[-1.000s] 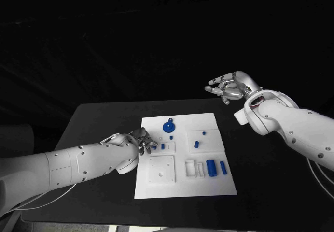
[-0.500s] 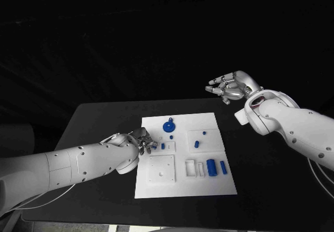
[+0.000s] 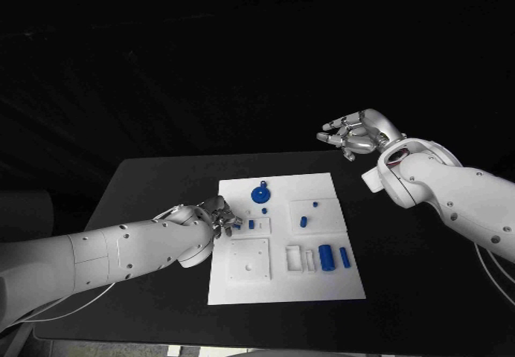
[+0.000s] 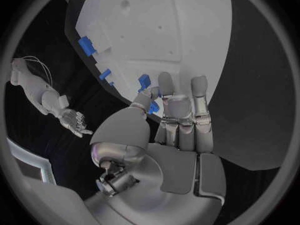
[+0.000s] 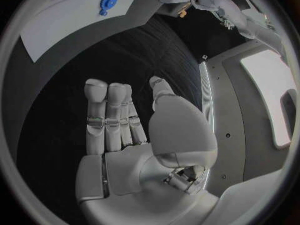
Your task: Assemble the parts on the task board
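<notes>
One table (image 3: 161, 178). One white board (image 3: 281, 286). Two arms, each with one hand: the left hand (image 3: 218, 217) and the right hand (image 3: 352, 134). Blue parts on the board, eight clearly countable: one round disc (image 3: 260, 195) just beyond the left fingers; two cylinders lying flat, one thick (image 3: 325, 258) and one slim (image 3: 344, 257), well apart from both hands' fingers; one oblong piece (image 3: 304, 220); four small pegs, the nearest (image 3: 250, 223) just beside the left fingertips. Several raised white blocks, among them one square plate (image 3: 250, 260) and one slotted bracket (image 3: 299, 258).
</notes>
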Controlling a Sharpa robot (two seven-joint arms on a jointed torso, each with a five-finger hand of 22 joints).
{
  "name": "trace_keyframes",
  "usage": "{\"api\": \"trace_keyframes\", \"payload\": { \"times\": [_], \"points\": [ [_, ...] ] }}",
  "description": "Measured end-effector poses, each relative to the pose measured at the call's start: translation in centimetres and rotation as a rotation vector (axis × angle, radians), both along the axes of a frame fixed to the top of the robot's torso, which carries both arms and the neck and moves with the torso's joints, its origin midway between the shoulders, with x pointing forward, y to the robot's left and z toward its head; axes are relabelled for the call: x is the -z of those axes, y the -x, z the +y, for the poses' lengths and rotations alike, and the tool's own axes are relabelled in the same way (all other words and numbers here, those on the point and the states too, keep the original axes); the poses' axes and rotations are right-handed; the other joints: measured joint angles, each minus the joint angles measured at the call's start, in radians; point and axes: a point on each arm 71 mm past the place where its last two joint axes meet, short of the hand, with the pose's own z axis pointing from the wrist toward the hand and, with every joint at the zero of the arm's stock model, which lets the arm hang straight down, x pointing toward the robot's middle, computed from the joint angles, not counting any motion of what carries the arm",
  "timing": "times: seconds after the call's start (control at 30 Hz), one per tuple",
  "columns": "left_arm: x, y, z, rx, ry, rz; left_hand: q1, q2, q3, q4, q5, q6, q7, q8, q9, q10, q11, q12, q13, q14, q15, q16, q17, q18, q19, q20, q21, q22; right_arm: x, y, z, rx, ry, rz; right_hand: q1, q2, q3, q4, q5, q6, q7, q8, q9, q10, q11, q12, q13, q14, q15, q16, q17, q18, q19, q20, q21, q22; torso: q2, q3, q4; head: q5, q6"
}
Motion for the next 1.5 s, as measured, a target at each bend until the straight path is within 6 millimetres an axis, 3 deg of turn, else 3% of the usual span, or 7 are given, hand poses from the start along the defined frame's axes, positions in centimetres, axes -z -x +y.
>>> {"api": "trace_keyframes", "payload": {
  "times": [1.5],
  "points": [
    [0.02,0.09,-0.06,0.010,-0.003,0.017,-0.006,-0.006,0.005,0.001,0.003,-0.001,-0.003,0.000,0.005,-0.002,-0.002,0.000,-0.002,0.003,-0.001,0.000,0.002,0.000,0.000,0.000,0.000,0.000,0.22,0.02,0.08,-0.003,0.000,0.004,-0.004,0.004,0.000,0.000,0.000,0.000,0.000,0.000,0.000,0.000,0.000,0.000,0.000,0.003,-0.003,0.000,0.000,0.000,0.000,0.000,0.000,0.001,0.000,0.0012,-0.0011,0.001,-0.004]
  ]
}}
